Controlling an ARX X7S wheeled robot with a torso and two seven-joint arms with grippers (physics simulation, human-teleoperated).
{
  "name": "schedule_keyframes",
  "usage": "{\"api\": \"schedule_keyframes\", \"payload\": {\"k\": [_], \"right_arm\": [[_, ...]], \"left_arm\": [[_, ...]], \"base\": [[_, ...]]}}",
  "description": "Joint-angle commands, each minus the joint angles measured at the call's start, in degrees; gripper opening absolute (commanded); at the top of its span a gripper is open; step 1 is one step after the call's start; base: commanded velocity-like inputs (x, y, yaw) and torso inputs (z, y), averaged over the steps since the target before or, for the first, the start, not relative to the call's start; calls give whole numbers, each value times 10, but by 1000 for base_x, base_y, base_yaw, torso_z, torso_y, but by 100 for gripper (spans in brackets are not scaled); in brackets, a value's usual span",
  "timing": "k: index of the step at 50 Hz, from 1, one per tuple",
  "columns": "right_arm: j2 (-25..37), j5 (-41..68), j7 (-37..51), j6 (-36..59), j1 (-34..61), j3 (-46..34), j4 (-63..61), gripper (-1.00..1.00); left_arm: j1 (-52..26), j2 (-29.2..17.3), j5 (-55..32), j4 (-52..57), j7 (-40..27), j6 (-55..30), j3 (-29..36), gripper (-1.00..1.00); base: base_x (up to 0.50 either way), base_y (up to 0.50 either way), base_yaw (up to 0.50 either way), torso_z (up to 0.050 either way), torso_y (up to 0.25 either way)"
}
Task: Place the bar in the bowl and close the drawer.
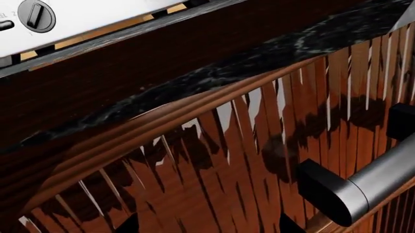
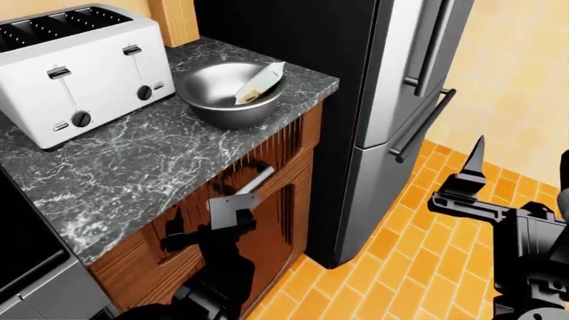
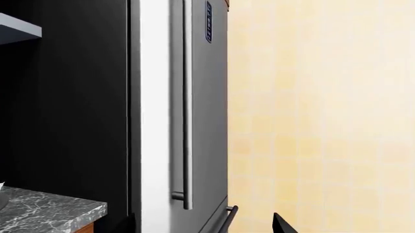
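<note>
With the bar (image 2: 258,85) already in the bowl (image 2: 213,100) at upper centre, the left gripper (image 2: 233,212), whose jaw state I cannot tell, risks glancing off the drawer (image 2: 289,167) handle (image 2: 255,180) and leaving it ajar.

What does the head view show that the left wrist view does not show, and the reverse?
Only the head view shows the bowl with the bar lying in it, the fridge, the orange floor and both grippers, left and right. Only the left wrist view shows the drawer handle's dark end cap up close. Both show the drawer front, its handle, the marble counter edge and the toaster.
</note>
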Motion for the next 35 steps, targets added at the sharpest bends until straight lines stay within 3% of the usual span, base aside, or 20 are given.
{"api": "schedule_keyframes", "payload": {"k": [1,35], "right_arm": [[5,-3,4,1,-6,2,-8,100],[23,-3,11,14,-9,13,-33,100]], "left_arm": [[2,0,-23,-16,-21,7,-53,100],[2,0,-23,-16,-21,7,-53,100]], "base": [[0,0,0,0,0],[0,0,0,0,0]]}}
